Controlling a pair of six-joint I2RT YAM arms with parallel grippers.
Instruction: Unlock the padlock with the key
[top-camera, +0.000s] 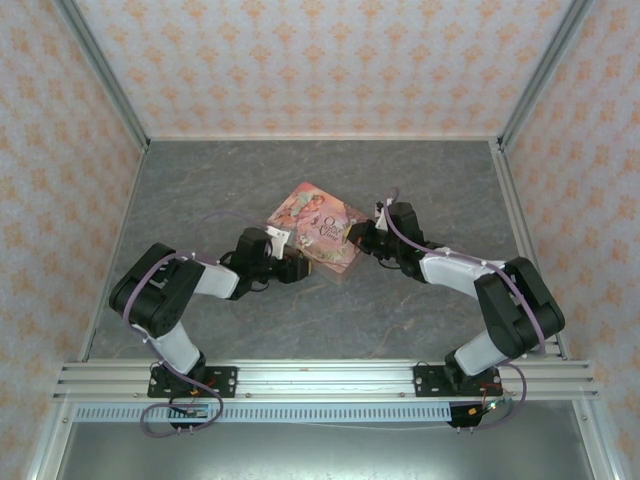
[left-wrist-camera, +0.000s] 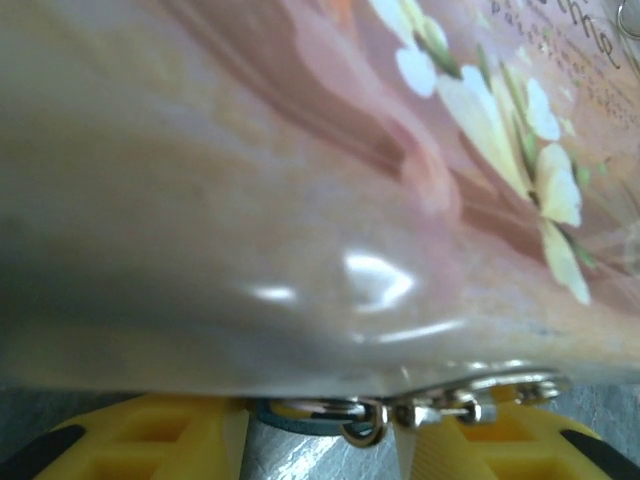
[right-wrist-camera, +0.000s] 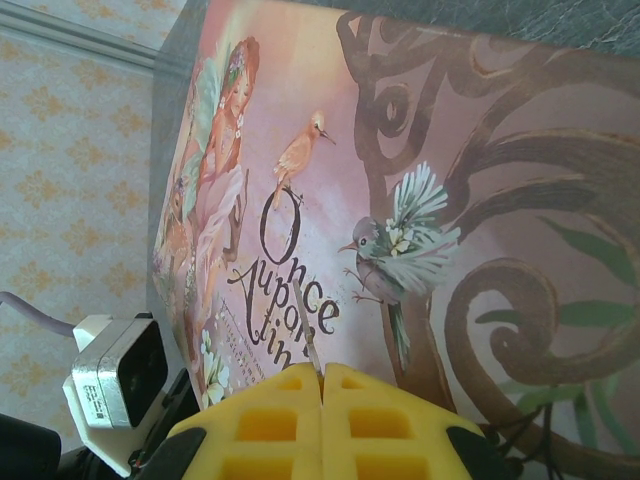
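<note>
From above, the left gripper (top-camera: 297, 266) sits at the near-left edge of the pink tin box (top-camera: 318, 228) and the right gripper (top-camera: 360, 236) at its right edge, on a grey marbled table (top-camera: 250, 180). The box is flat, glossy and looks loose. A shove from either arm could slide it and take the lock along.

Left wrist view: the yellow ribbed fingers (left-wrist-camera: 150, 440) stand part open, straddling the padlock (left-wrist-camera: 290, 414), a small blue-dark piece with silver rings at the box's lower edge. Whether they touch it I can't tell. It is tiny, slick metal, so the jaws could pinch the rings instead of the body, or squirt it out.

Right wrist view: its fingers are pressed together, with a thin pale sliver, likely the key (right-wrist-camera: 313, 352), standing out of the seam. So thin a blade may twist in the grip.
</note>
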